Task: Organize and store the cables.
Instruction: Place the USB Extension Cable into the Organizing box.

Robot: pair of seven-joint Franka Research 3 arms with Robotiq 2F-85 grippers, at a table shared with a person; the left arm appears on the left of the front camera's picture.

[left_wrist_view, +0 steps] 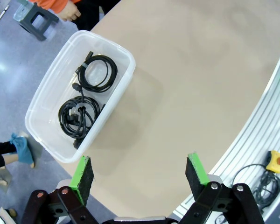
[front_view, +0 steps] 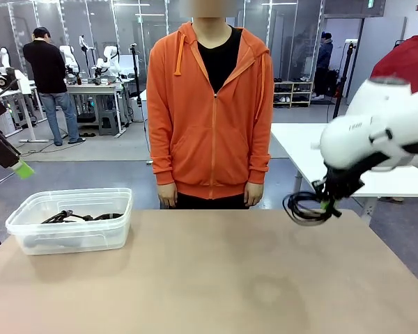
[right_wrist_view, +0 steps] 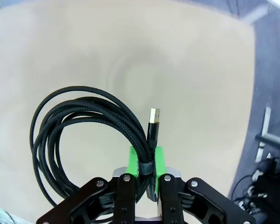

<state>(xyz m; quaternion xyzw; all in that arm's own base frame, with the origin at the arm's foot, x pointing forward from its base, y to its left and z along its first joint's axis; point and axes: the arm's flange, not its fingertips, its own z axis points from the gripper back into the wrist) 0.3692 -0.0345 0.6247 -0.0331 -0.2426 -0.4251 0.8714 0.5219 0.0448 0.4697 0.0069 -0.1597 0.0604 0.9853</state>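
A coiled cable (right_wrist_view: pixel 84 140) is held clamped in the right hand (front_view: pixel 326 202), lifted above the counter's (front_view: pixel 216 278) far right edge. Two more cables (left_wrist_view: pixel 84 98) already lie in the clear bin (front_view: pixel 118 198) at the far left of the counter. The step in hand is judged to be the carry to storage: a long move leftward across the counter is called for, then a release over the bin. The left hand (left_wrist_view: pixel 137 175) is kept apart, empty, above the bin's near side. The counter is plain tan and bare. A person in orange is seen at the far side, and other tables behind.
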